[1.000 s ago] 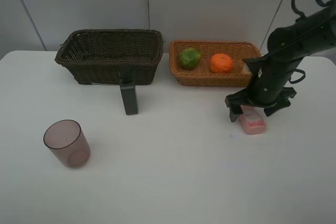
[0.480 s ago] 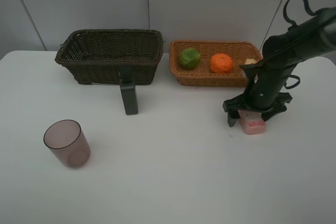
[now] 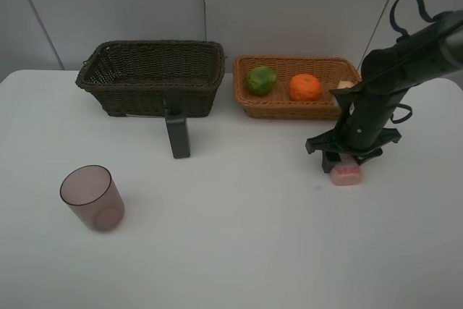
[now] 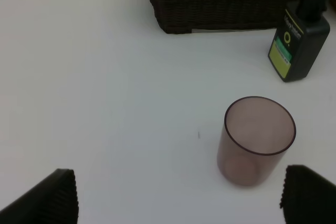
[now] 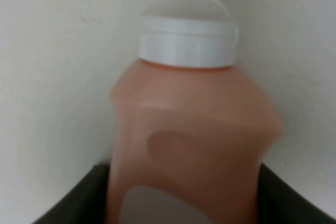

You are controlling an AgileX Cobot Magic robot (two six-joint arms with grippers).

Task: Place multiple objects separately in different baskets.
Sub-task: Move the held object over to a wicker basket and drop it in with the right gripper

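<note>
Lying flat, pink bottle point(image 5: 186, 145) points cap point(image 5: 186, 30) seemingly beyond jaws.

This looks like a robotics lab bench. A plain white counter point(image 3: 239, 251) stands against bare, pale grey wall panels point(image 3: 289, 5) with vertical seams. A black robot arm point(image 3: 405, 52) with a looped cable point(image 3: 395, 14) reaches over it from the right. The things on the counter read as test props, spread well apart: a dark wicker basket point(image 3: 155, 95), a tan wicker basket point(image 3: 289, 110) holding a green fruit point(image 3: 261, 79) and an orange fruit point(image 3: 305, 87), a dark bottle point(image 3: 178, 134), a pink bottle point(image 3: 346, 174) and a mauve cup point(image 3: 92, 197).
</note>
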